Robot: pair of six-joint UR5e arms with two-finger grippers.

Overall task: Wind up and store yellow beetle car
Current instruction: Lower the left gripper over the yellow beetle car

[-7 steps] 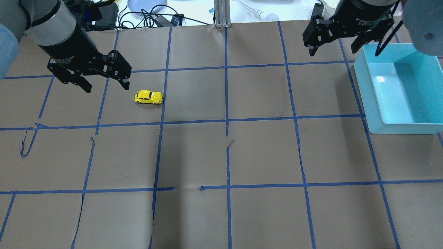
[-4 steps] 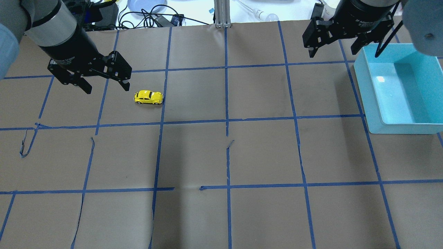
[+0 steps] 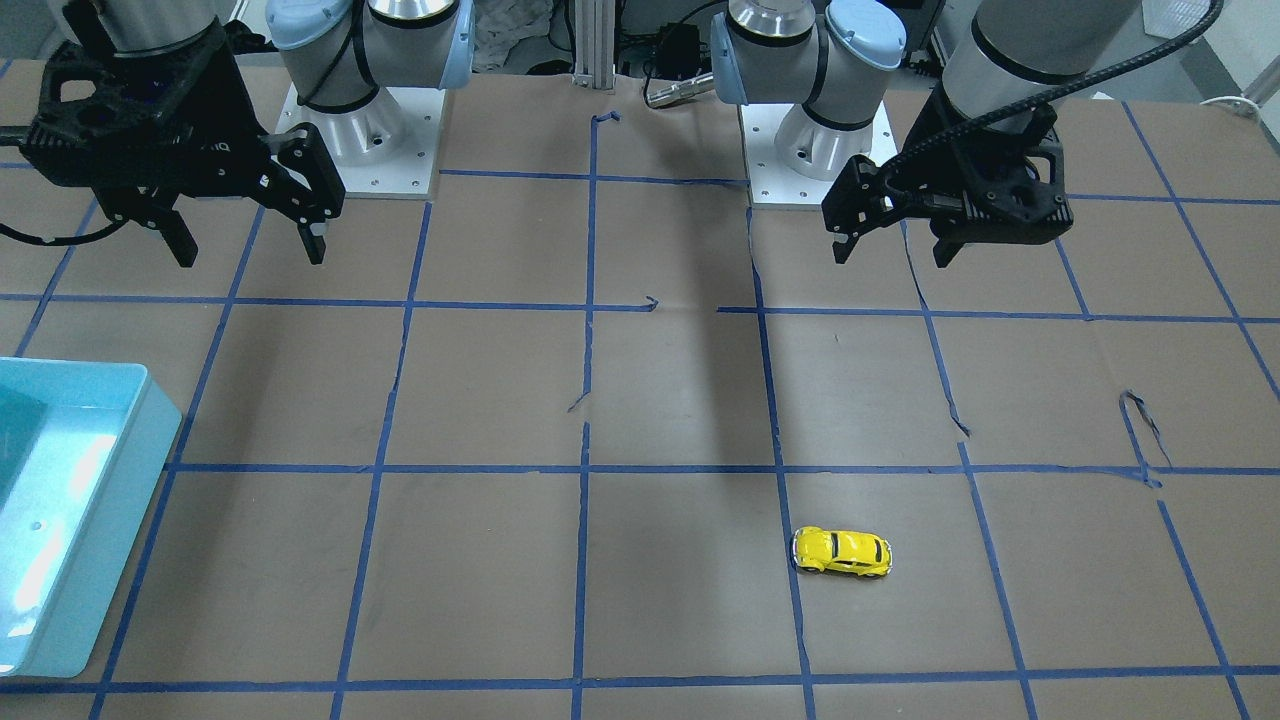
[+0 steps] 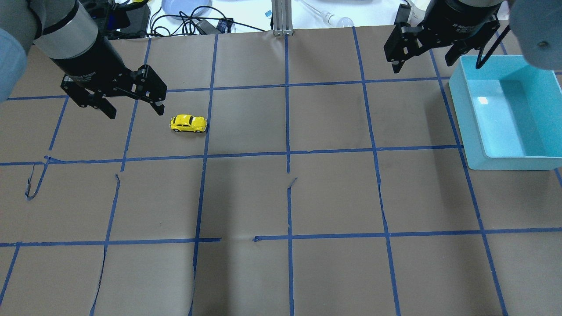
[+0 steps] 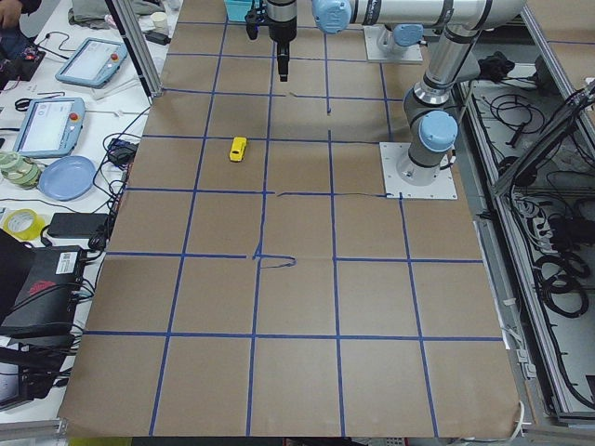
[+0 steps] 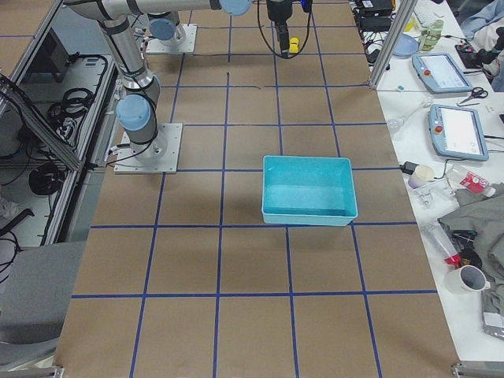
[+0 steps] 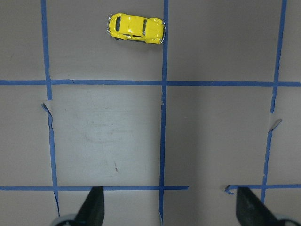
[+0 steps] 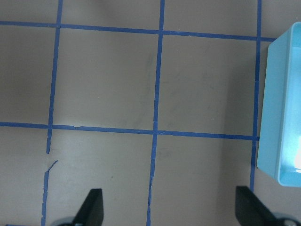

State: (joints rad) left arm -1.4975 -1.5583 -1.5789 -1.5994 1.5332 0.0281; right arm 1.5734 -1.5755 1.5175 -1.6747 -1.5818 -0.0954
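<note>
Beetle car (image 4: 188, 123) lies apart from raised, spread left pincer (image 4: 136, 113).

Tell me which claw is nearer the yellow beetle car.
The left claw: it hangs open high above the table, apart from the yellow beetle car, while the right claw hangs far off, next to the teal bin.

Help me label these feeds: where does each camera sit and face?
Front-facing: across the table, facing the robot, steeply down; left hand image-right, right hand image-left.
Overhead: behind the robot, looking forward and down; both hands.
Exterior left: table's left end, looking along it; left arm nearer.
Exterior right: opposite end, teal bin central; right arm nearer.
Left wrist: straight down, yellow beetle car ahead; its fingertips.
Right wrist: straight down beside bin; its fingertips.
Shared: overhead and front-facing show car and bin.
</note>
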